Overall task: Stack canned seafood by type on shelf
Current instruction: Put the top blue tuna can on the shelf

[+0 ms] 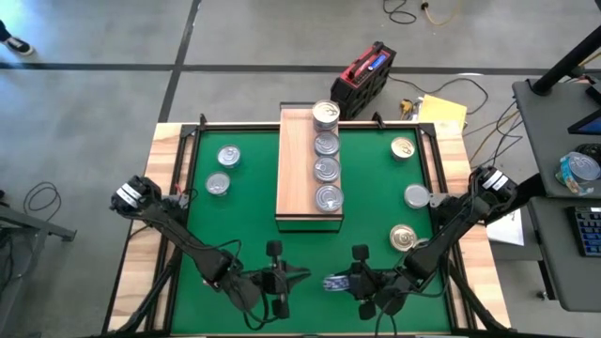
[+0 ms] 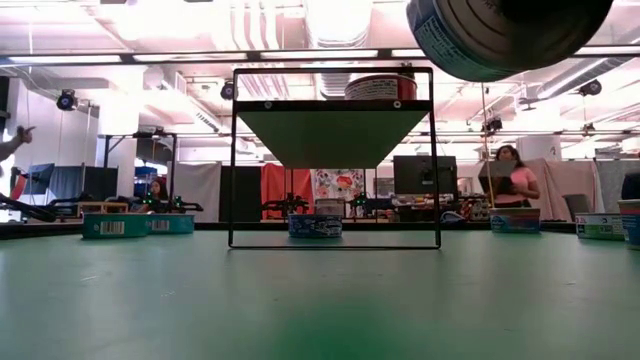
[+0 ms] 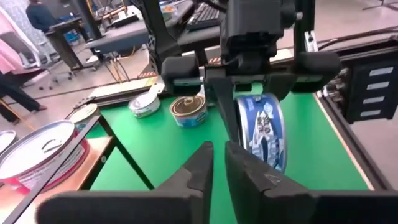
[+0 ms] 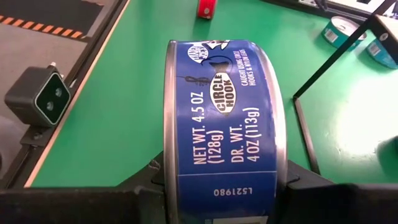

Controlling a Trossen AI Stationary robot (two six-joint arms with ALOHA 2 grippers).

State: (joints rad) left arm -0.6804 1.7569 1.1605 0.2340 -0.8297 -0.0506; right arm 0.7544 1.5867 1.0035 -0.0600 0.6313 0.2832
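Resting on shelf (image 1: 293, 169): five cans (image 1: 327, 157).

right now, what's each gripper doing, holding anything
Left gripper: fingers nearly together, holding nothing.
Right gripper: closed on a blue-labelled can, held on edge above the green mat.

Both arms are dark, near-black, built of slim tubular links joined by bulkier rounded housings. On either side of the green mat (image 1: 235, 225), the left arm's base joint (image 1: 131, 195) and the right arm's base joint (image 1: 488, 183) each carry a pale grey-white fitting.

The left gripper (image 3: 219, 163) has two matte black wedge-shaped fingers, tapering to blunt tips, on a flat black crossbar.

The right gripper (image 3: 255, 118) has a blocky black body, a wide horizontal carriage and thin, flat black fingers.
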